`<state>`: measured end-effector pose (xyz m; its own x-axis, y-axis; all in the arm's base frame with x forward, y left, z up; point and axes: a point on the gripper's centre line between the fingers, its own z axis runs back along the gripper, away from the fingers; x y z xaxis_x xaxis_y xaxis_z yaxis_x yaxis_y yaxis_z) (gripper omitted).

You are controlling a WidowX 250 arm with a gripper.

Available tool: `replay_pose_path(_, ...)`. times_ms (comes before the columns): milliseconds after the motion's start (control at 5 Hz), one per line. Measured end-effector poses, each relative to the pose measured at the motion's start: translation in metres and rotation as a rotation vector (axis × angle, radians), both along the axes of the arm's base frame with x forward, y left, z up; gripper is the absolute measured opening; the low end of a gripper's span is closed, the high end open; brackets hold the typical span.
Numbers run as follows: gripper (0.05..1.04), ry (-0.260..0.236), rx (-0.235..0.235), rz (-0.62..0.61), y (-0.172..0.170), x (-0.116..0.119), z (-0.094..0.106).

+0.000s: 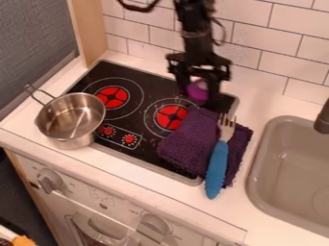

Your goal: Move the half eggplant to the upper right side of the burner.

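Half eggplant: purple toy half eggplant with a pale cut face (196,91), between the gripper's fingers at the upper right of the black cooktop (132,126).
Black two-finger gripper (200,97): fingers parted by about the eggplant's width, one on each side; appears to have hold of it. Contact with cooktop: cannot tell.
Step in hand: judged to be lifting the eggplant.
Next move: lift eggplant away from the cooktop's upper right, fingers still holding it. Risk: the curved piece may roll in the grip or catch the towel on the way up.
Steel pot (70,120): round, shiny, upright at the cooktop's left edge; bare metal and reflections inside.
Grey sink basin (283,158): right of cooktop, partly in frame; drain ring low inside.
Purple cloth towel (191,139): over cooktop's lower right; blue-handled fork (218,166) lies on it.
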<state>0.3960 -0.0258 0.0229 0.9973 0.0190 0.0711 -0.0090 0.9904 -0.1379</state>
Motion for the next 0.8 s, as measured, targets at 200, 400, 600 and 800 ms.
replay_pose_path(200,0.792,0.020,-0.002,0.008,-0.009,0.002,-0.008)
replay_pose_path(400,0.948,0.023,-0.004,0.023,-0.008,0.003,-0.006)
replay_pose_path(600,1.003,0.020,0.020,0.028,-0.001,0.001,-0.010)
replay_pose_path(800,1.001,-0.022,0.101,0.047,0.010,-0.007,0.005)
